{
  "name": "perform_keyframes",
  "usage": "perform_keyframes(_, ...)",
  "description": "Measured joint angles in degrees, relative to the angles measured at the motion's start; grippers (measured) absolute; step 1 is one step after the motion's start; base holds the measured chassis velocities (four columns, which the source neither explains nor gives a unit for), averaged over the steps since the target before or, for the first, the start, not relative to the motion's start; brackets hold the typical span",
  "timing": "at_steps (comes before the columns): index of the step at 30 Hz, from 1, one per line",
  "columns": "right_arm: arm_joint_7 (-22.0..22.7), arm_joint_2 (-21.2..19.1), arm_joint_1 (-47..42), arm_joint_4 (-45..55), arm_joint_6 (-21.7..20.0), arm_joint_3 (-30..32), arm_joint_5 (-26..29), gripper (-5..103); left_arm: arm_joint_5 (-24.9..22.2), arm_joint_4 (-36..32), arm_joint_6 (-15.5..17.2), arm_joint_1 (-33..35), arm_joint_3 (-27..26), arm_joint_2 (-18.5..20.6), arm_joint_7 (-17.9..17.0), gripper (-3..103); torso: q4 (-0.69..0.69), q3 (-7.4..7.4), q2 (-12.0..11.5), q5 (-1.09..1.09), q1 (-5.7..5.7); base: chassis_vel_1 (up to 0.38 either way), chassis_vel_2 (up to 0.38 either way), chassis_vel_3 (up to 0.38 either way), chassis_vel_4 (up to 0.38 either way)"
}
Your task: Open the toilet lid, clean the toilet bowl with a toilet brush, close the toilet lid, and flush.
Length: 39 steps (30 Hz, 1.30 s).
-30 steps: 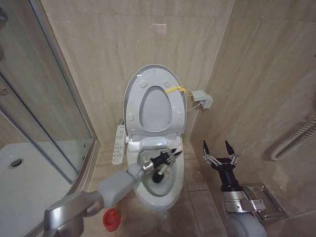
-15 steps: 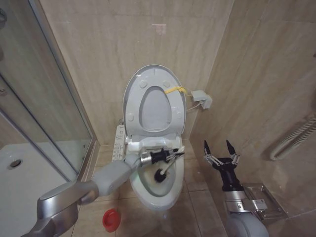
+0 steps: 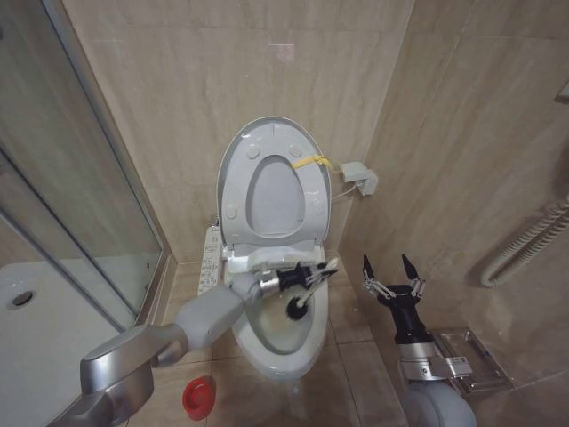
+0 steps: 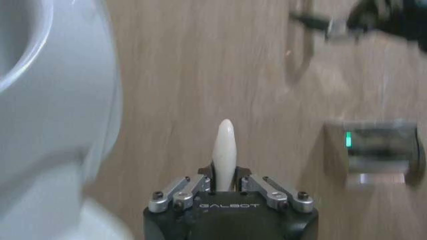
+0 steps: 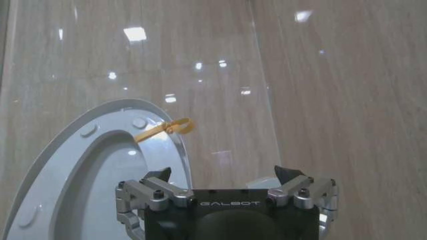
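The toilet lid (image 3: 274, 182) stands upright against the wall, with the seat raised too. The left gripper (image 3: 302, 277) reaches over the toilet bowl (image 3: 281, 334), clamped on the toilet brush (image 3: 307, 288), whose dark head dips into the bowl's middle. The right gripper (image 3: 388, 274) waits beside the toilet, fingers spread wide, pointing up.

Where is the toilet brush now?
In the head view, the toilet brush is held by the left gripper, its dark head down inside the toilet bowl, below the raised toilet lid.
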Motion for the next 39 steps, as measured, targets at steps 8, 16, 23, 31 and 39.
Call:
perform_keyframes(8,0.08,-0.80,0.63,-0.08,-0.04,0.70,0.91,100,-0.05,-7.39,-0.17,-0.34,-2.71,0.05,-1.43,20,-0.10,-0.02,0.01,-0.01,-0.01,0.001,0.001,-0.001,0.000)
perform_keyframes(16,-0.03,-0.69,-0.20,0.51,0.12,0.32,0.82,100,1.99,1.27,-2.49,2.25,-3.84,0.22,0.09,20,0.07,0.00,0.00,0.00,0.00,-0.013,-0.005,-0.004,-0.010)
perform_keyframes(23,-0.05,-0.64,-0.67,0.88,0.22,0.29,0.66,100,0.30,-7.02,-0.39,1.51,-3.21,1.96,-0.85,20,-0.10,-0.03,0.01,-0.01,-0.01,0.000,0.000,0.000,0.000)
perform_keyframes(31,-0.34,-1.64,-1.08,1.10,0.89,0.09,0.68,100,1.91,-6.15,-1.31,3.22,-4.57,3.92,-0.45,20,0.04,0.01,-0.01,-0.01,0.01,-0.008,-0.005,-0.001,-0.003)
perform_keyframes(39,-0.36,-1.66,-1.03,0.97,1.01,0.03,0.89,100,3.10,-0.65,-2.35,2.37,-1.37,3.59,0.66,20,0.01,0.00,0.00,0.00,0.00,0.000,0.000,0.000,0.000)
